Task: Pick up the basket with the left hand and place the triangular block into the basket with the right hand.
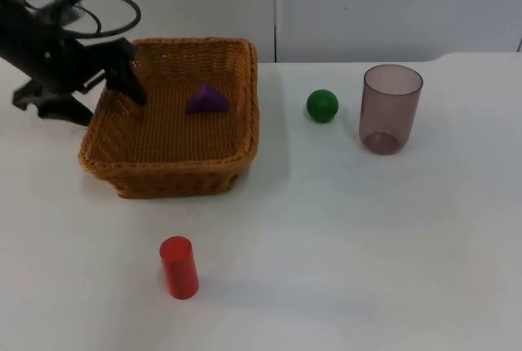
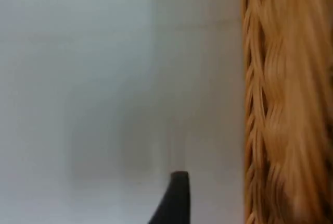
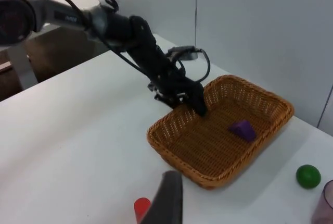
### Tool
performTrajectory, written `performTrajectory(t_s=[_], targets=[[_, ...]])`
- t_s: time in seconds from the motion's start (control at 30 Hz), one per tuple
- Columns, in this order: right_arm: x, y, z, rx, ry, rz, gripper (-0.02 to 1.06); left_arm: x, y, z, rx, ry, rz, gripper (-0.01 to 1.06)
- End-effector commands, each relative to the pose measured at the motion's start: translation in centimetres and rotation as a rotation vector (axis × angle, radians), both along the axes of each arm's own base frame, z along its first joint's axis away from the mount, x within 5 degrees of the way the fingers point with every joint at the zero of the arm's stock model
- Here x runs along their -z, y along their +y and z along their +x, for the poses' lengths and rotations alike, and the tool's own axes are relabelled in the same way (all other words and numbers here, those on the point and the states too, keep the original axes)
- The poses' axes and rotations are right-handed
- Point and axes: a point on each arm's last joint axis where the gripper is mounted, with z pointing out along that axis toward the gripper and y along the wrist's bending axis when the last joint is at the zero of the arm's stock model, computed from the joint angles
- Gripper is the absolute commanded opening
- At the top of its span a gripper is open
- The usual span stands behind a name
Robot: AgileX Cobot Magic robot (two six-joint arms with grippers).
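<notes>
Where basket point(image 1: 175, 159) sits, ball point(image 1: 322, 105) & cup point(image 1: 390, 108) nr.

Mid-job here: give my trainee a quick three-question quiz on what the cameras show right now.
1. True or false: the purple triangular block lies inside the basket.
2. Which stands nearest the green ball? A) red cylinder B) translucent cup C) left gripper
3. Fill in: the left gripper sits at the basket's ____ rim, seen from the top view.

Key: 1 true; 2 B; 3 left.
</notes>
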Motion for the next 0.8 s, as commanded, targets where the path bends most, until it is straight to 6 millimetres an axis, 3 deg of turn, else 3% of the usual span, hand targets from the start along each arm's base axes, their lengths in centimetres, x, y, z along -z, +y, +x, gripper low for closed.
performTrajectory(t_s=[0.0, 0.1, 0.2, 0.27, 0.33, 0.37, 0.53, 0.57, 0.7, 0.73, 0.77], targets=[[0.1, 0.0, 0.0, 0.005, -0.007, 0.001, 0.77, -3.7, 0.9, 0.0, -0.001, -0.063, 0.075, 0.81], [0.0, -0.2, 0.1, 0.012, -0.025, -0.017, 0.77, -7.3, 1.9, -1.2, -0.054, -0.038, 0.151, 0.81], [-0.1, -0.3, 0.2, 0.02, -0.049, -0.03, 0.77, -8.8, 1.6, -1.9, -0.059, -0.011, 0.158, 0.81], [-0.1, -0.4, 0.3, 0.028, -0.076, -0.044, 0.77, -11.6, -0.2, -3.4, 0.015, 0.014, 0.168, 0.81], [-0.5, -0.4, 0.4, 0.031, -0.117, -0.03, 0.77, -12.7, -2.1, -5.1, 0.074, 0.011, 0.199, 0.81], [-0.5, -0.4, 0.4, 0.031, -0.117, -0.03, 0.77, -12.7, -2.1, -5.1, 0.074, 0.011, 0.199, 0.81], [-1.0, -0.2, 0.5, 0.027, -0.159, 0.009, 0.77, -13.8, -6.1, -11.3, 0.119, -0.077, 0.221, 0.81], [-1.0, -0.2, 0.5, 0.027, -0.159, 0.009, 0.77, -13.8, -6.1, -11.3, 0.119, -0.077, 0.221, 0.81], [-0.5, -0.4, 0.4, 0.036, -0.107, -0.021, 0.77, -15.5, -7.0, -17.1, 0.137, -0.143, 0.203, 0.81], [-0.5, -0.4, 0.4, 0.036, -0.107, -0.021, 0.77, -15.5, -7.0, -17.1, 0.137, -0.143, 0.203, 0.81], [-0.3, -0.4, 0.4, 0.041, -0.09, -0.021, 0.77, -16.4, -6.9, -18.7, 0.14, -0.174, 0.2, 0.81]])
